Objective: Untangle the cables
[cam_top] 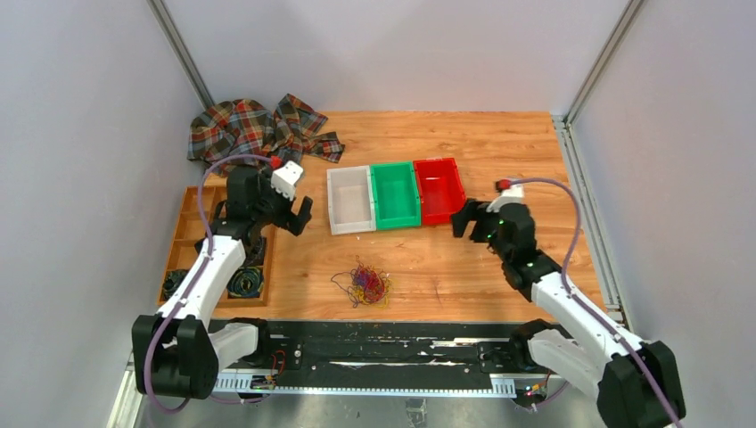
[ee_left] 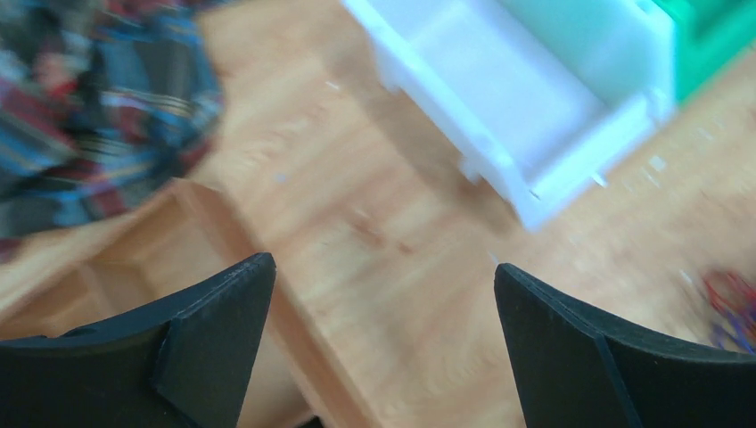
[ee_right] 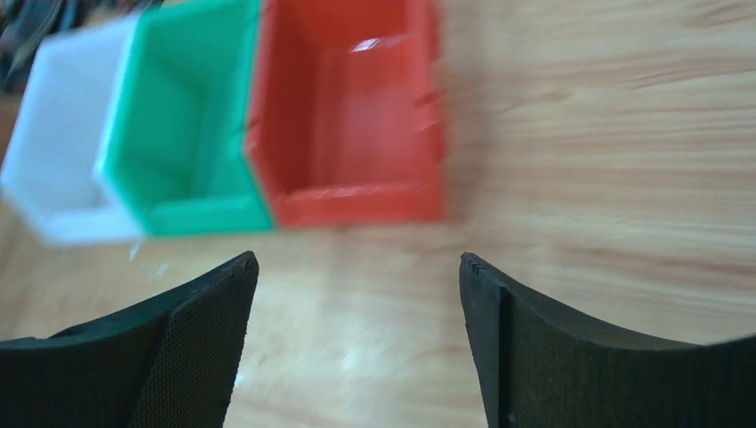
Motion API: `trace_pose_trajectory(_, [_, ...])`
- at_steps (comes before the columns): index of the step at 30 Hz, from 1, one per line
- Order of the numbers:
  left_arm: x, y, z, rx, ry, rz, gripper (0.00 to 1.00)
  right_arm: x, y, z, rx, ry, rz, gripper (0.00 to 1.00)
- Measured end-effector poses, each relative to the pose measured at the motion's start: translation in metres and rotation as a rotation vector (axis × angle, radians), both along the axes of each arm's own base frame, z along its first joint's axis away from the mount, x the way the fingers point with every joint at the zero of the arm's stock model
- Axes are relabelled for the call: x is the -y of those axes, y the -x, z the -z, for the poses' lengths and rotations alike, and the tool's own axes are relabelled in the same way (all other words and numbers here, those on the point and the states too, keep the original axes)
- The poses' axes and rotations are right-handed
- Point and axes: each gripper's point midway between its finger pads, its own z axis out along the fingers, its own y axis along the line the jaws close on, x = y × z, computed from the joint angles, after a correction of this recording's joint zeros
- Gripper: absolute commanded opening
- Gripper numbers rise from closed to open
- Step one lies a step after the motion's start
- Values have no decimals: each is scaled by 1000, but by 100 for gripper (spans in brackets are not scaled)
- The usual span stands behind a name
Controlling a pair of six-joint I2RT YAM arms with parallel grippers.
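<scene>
Lying in a tangled heap, the cables (cam_top: pixel 364 283) are seen on the near middle of the wooden table (cam_top: pixel 499 152), touched by neither gripper; the left gripper (cam_top: pixel 287 218) is held over the table left of the white bin (cam_top: pixel 349 200), jaws wide apart and empty; the right gripper (cam_top: pixel 472 221), likewise spread and empty, is held just right of the red bin (cam_top: pixel 439 190).

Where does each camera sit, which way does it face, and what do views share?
Top external: above and behind, looking down at the table; left arm, right arm and their bases show, cables between them.
Left wrist: on the left arm, facing the white bin, plaid cloth and wooden tray; the open left gripper frames it.
Right wrist: facing the red bin and green bin; the open right gripper shows.
Shared: both wrist views catch the white and green bins.
</scene>
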Motion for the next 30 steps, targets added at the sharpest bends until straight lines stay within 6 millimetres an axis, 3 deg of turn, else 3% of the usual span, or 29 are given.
trace_pose_trajectory(3, [16,23,16,-91,4,108,98,-56,26,13,-56,23,-209,74])
trace_pose_trajectory(7, [54,61,33,-197,-12,319,98,-120,66,20,-97,75,-466,73])
trace_pose_trajectory(11, [86,87,40,-257,-17,493,98,-162,97,24,-124,133,-634,73])
trace_pose_trajectory(13, [95,95,43,-275,-25,552,98,-173,110,29,-144,148,-687,73])
trace_pose_trajectory(19, [122,113,49,-288,-91,739,100,-167,136,39,-234,156,-712,77])
trace_pose_trajectory(25, [141,123,54,-273,-170,899,96,-144,159,15,-239,101,-693,80])
trace_pose_trajectory(30, [153,128,60,-261,-222,1000,91,-128,171,18,-272,110,-682,76])
